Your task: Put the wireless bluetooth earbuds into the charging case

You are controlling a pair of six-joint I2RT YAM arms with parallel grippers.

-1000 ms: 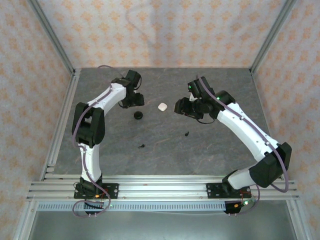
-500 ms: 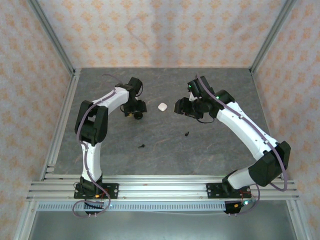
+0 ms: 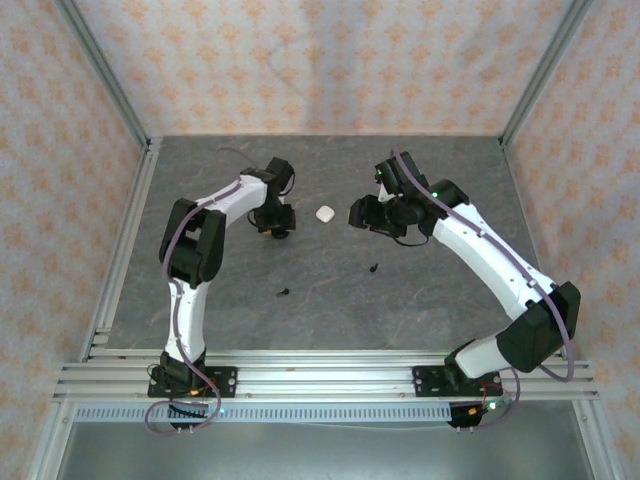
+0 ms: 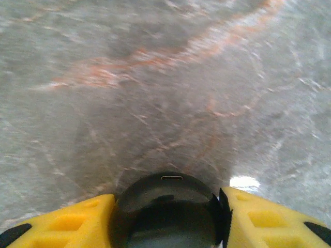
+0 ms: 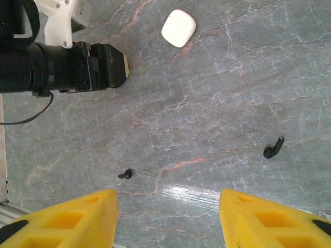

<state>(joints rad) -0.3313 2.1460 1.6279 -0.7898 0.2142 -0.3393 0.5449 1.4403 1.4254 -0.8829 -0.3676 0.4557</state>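
Left gripper: I have the left gripper (image 3: 277,227) down on the black case (image 4: 168,214). In the left wrist view the case sits between the yellow pads (image 4: 67,219), and both seem to touch its sides, so I read it as closed on the case. How firm the hold is, I cannot tell.
Right gripper: the right gripper (image 5: 168,206) hangs above the table with its jaws wide apart and nothing between them.
Black earbud: one black earbud (image 5: 273,149) lies loose on the table, apart from both cases.
Second black earbud: the second black earbud (image 5: 125,174) also lies loose, well apart from the first.
White case: the white case (image 5: 178,28) lies with its lid shut between the two grippers. It is near the black case but not touching it.
Done: in my judgement almost nothing, because no earbud I can see is in a case. Only the black case is taken in hand.
Left to do: open a case, pick up each earbud, seat it, and close the lid. I cannot tell whether the black case is open.
Surface: the table (image 3: 330,320) is flat grey stone-pattern with reddish veins, and a little glare shows on it.
Room: the walls (image 3: 330,70) have a pale orange pattern, with metal frame posts (image 3: 105,75) at the corners and rails (image 3: 330,375) at the near edge.
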